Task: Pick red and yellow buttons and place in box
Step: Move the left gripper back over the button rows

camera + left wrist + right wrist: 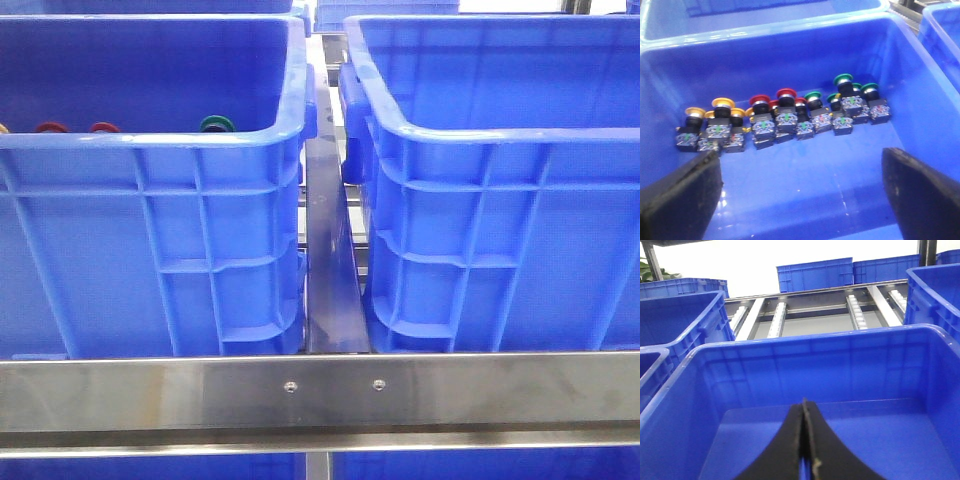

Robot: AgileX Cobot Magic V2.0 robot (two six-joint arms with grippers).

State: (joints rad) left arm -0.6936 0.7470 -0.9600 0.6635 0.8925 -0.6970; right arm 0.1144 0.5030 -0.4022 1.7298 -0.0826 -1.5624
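In the left wrist view, several red buttons (786, 93), yellow buttons (722, 103) and green buttons (843, 78) stand in a row on the floor of the left blue crate (790, 45), near its far wall. My left gripper (801, 187) is open and empty above the bare floor, short of the row. In the front view, red caps (104, 127) and a green cap (216, 124) peek over that crate's rim (150, 140). My right gripper (804, 407) is shut and empty over the box (815, 347), which holds nothing I can see; the box also shows in the front view (500, 135).
A steel rail (330, 250) runs between the two crates and a steel bar (320, 390) crosses in front. More blue crates (815, 272) and roller tracks (855, 310) lie behind the box. Neither arm shows in the front view.
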